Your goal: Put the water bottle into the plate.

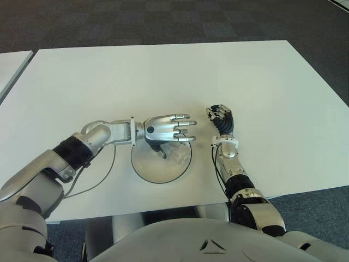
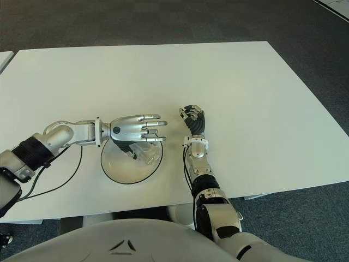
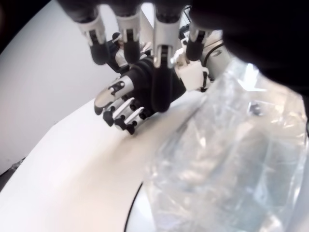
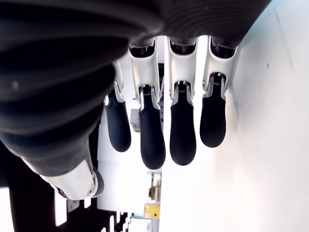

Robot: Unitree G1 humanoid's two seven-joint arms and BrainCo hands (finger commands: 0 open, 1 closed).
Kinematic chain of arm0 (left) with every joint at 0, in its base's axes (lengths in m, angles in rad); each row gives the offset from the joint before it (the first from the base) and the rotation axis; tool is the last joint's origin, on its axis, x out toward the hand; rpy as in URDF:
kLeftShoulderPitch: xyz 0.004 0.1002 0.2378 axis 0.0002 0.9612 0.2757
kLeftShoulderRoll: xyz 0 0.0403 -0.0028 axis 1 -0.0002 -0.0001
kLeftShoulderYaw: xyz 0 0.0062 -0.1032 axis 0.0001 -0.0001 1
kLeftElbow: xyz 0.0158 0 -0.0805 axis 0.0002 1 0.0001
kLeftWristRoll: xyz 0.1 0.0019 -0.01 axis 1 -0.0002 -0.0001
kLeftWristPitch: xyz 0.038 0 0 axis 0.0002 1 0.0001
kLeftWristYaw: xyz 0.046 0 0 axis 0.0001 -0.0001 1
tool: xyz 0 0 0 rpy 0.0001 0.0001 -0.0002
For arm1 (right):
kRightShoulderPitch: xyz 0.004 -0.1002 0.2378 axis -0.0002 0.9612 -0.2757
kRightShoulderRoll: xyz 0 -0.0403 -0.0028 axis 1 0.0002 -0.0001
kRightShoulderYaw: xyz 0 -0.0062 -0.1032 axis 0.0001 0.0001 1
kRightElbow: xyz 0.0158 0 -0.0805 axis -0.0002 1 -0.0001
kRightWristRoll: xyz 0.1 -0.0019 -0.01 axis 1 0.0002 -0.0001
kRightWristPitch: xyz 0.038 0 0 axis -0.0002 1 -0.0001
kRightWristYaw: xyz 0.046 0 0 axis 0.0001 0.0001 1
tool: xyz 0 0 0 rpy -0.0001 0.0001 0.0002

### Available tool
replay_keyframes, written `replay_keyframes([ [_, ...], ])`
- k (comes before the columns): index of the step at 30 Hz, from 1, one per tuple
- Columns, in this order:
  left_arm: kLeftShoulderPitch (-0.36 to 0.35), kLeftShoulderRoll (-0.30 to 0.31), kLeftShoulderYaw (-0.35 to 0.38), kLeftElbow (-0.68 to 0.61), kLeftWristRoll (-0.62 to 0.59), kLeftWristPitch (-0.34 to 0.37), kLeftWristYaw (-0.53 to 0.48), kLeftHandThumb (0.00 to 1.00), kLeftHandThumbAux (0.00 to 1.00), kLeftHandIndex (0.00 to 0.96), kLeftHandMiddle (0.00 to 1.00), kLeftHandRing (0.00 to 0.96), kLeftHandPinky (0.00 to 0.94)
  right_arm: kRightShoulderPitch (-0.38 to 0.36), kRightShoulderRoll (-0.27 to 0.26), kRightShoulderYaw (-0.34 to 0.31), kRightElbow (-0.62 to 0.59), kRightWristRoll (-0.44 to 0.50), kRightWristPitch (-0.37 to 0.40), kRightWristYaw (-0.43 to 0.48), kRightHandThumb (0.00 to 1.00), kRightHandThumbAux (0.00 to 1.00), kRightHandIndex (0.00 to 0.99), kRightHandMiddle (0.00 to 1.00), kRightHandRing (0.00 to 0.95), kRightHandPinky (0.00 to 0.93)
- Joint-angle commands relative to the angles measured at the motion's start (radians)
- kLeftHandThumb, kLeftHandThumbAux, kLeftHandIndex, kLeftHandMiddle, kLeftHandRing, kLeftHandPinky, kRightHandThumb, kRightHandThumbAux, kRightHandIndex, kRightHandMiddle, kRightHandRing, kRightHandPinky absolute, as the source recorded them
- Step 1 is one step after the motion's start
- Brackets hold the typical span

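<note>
The left hand (image 1: 166, 129), fingers extended, hovers over the water bottle (image 1: 175, 153) lying in the plate (image 1: 147, 166), while the right hand (image 1: 220, 117), empty and loosely curled, shows beside it on the table (image 1: 163, 76).

White table (image 1: 163, 76), dark carpet (image 1: 163, 22)

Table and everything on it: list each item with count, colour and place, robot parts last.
Table: one, white, fills the scene; dark carpet behind.
Plate: one, white with a dark rim, near the front edge, left of centre.
Water bottle: one, clear crumpled plastic, over the plate's right part, under the left hand.
Cable: one, dark, left of the plate.
Left hand: one, silver, fingers extended above the bottle.
Right hand: one, black and silver, right of the plate, holding nothing.
</note>
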Motion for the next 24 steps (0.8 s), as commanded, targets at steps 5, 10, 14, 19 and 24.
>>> replay_keyframes([
  [5, 0.000, 0.001, 0.004, 0.004, 0.010, 0.033, 0.024, 0.180, 0.352, 0.000, 0.000, 0.000, 0.000, 0.009, 0.005, 0.006, 0.010, -0.004, 0.022, -0.006, 0.708, 0.730, 0.428, 0.552, 0.560, 0.511],
  [10, 0.000, -0.002, 0.007, 0.007, 0.009, 0.049, 0.030, 0.169, 0.360, 0.000, 0.000, 0.000, 0.000, 0.008, 0.003, 0.007, 0.009, -0.005, 0.026, -0.006, 0.708, 0.731, 0.428, 0.557, 0.565, 0.525],
  [14, -0.004, -0.006, 0.009, 0.015, -0.002, 0.051, 0.033, 0.170, 0.358, 0.000, 0.000, 0.000, 0.000, 0.010, 0.003, 0.008, 0.001, -0.002, 0.032, 0.001, 0.708, 0.731, 0.428, 0.553, 0.560, 0.536],
  [19, -0.009, -0.012, 0.017, 0.026, -0.027, 0.043, 0.036, 0.177, 0.351, 0.000, 0.000, 0.000, 0.000, 0.017, 0.004, 0.011, -0.013, -0.002, 0.030, 0.008, 0.707, 0.731, 0.427, 0.547, 0.556, 0.539],
  [24, -0.010, -0.030, 0.038, 0.049, -0.064, 0.046, 0.060, 0.194, 0.343, 0.000, 0.000, 0.000, 0.000, 0.027, 0.008, 0.013, -0.040, -0.007, 0.064, -0.004, 0.707, 0.731, 0.427, 0.539, 0.544, 0.497],
])
